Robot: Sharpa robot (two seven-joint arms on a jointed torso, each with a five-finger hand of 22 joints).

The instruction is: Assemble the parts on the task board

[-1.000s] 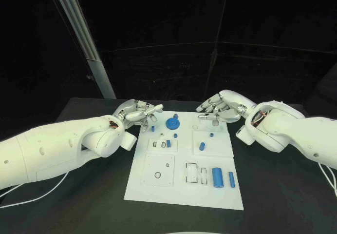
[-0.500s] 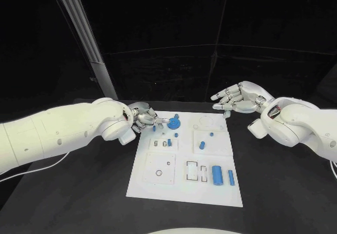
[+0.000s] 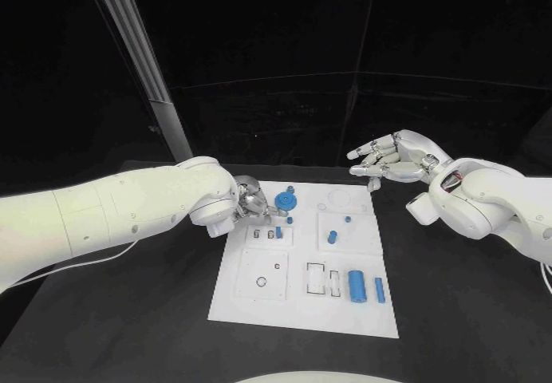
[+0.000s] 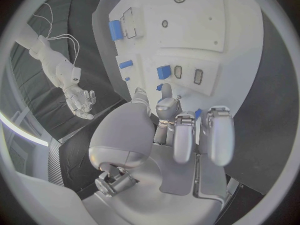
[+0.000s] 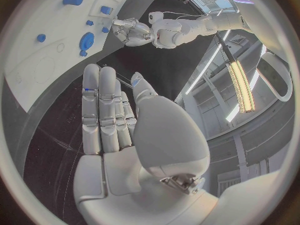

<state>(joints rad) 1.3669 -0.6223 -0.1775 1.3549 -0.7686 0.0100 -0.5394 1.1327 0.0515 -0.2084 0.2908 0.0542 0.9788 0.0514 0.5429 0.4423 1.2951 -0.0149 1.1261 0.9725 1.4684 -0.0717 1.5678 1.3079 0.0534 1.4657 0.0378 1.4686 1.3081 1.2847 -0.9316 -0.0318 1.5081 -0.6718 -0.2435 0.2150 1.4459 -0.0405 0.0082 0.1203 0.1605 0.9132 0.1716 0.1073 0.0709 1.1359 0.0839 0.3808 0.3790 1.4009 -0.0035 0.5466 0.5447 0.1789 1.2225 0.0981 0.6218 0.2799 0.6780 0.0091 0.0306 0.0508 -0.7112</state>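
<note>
Left robot hand [image 3: 255, 204] sits low at the board's [image 3: 301, 315] far left corner, fingers curled in over the left edge; wrist view shows the fingertips [image 4: 167, 106] bunched just above the board beside a small blue part [image 4: 164, 72]. Cannot tell whether anything is pinched between them.

Board lies mid-bench [image 3: 138, 319]. Blue gear [image 3: 284, 200] stands near the far edge, just beside the left robot hand. Short blue peg [image 3: 331, 237] lies right of centre. Two blue cylinders [image 3: 356, 286] lie side by side near the near right corner.

Right robot hand [image 3: 391, 162] hangs raised past the board's far right corner, fingers partly curled and close together, grasping nothing, well clear of the parts.
</note>
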